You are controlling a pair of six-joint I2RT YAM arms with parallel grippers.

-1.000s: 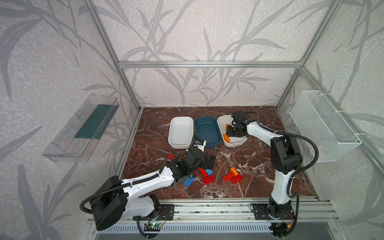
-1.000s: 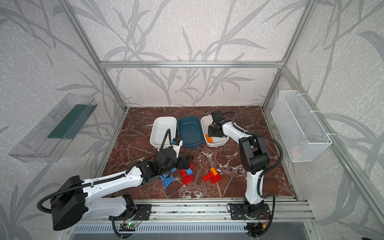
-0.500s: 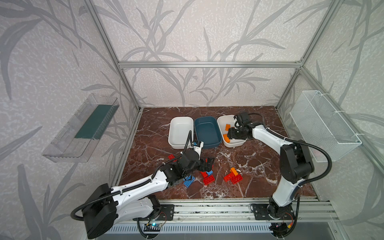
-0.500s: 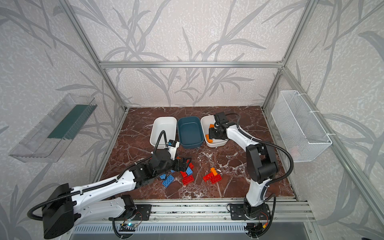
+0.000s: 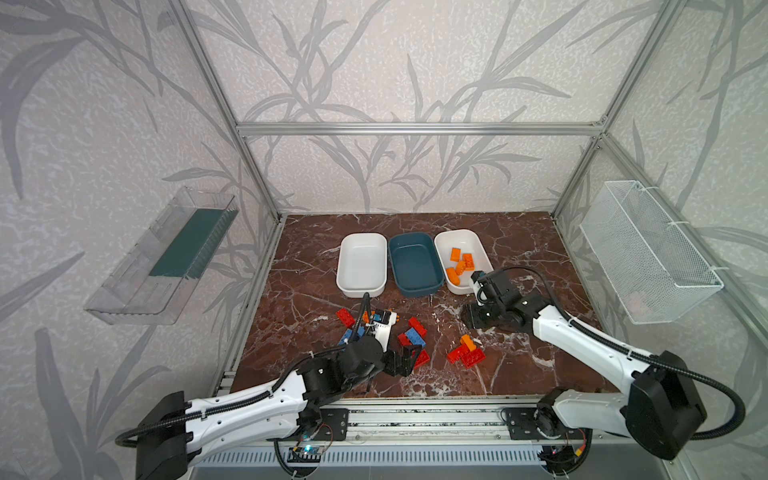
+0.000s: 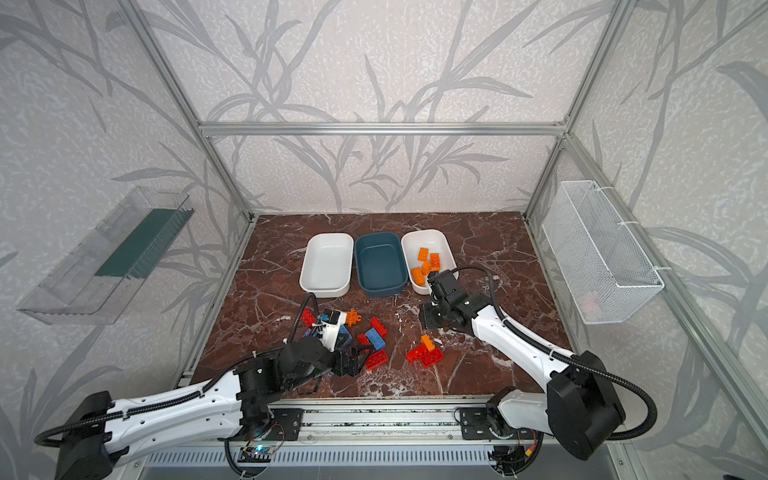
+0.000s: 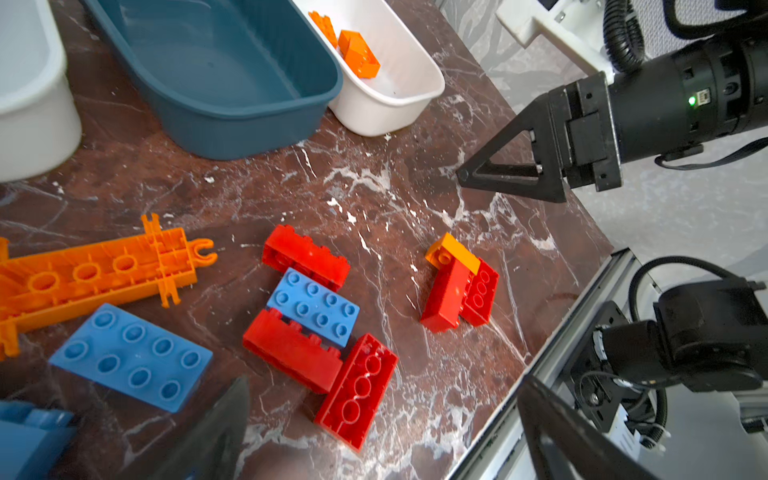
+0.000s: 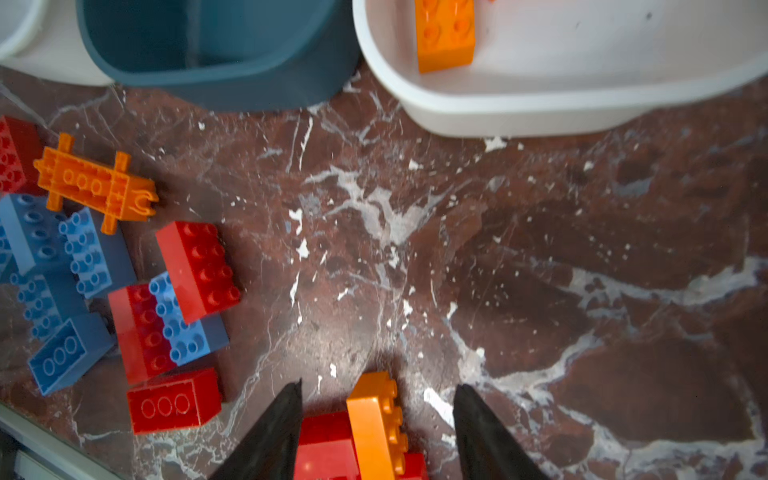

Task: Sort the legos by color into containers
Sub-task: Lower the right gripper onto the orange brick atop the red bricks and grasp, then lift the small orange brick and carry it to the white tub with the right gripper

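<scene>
Three tubs stand in a row at the far middle of the marble tabletop [image 5: 519,249]. From left to right they are the left white tub [image 5: 360,262], the teal tub [image 5: 414,259] and the right white tub [image 5: 461,237]. The right white tub holds a handful of orange bricks [image 5: 459,262], perhaps five, though the heap is too small to count surely.

The other legos lie loose, nearer. A heap of red and blue bricks [image 5: 415,334] sits near the middle. The long orange toothed piece [image 7: 95,274] lies just left of it, beside more blue bricks [image 7: 129,357]. To the right of the heap, apart from it, a small orange brick [image 5: 467,341] rests on two red bricks [image 5: 473,357].

The left gripper [image 5: 404,359] hangs at the near edge of the heap, jaws spread wide with nothing in them. The right gripper [image 5: 469,320] hovers over bare marble between the right white tub and the orange-topped pile. Its jaws are partly apart and grip nothing. In the right wrist view the small orange brick shows between the fingers [image 8: 274,432], untouched.
</scene>
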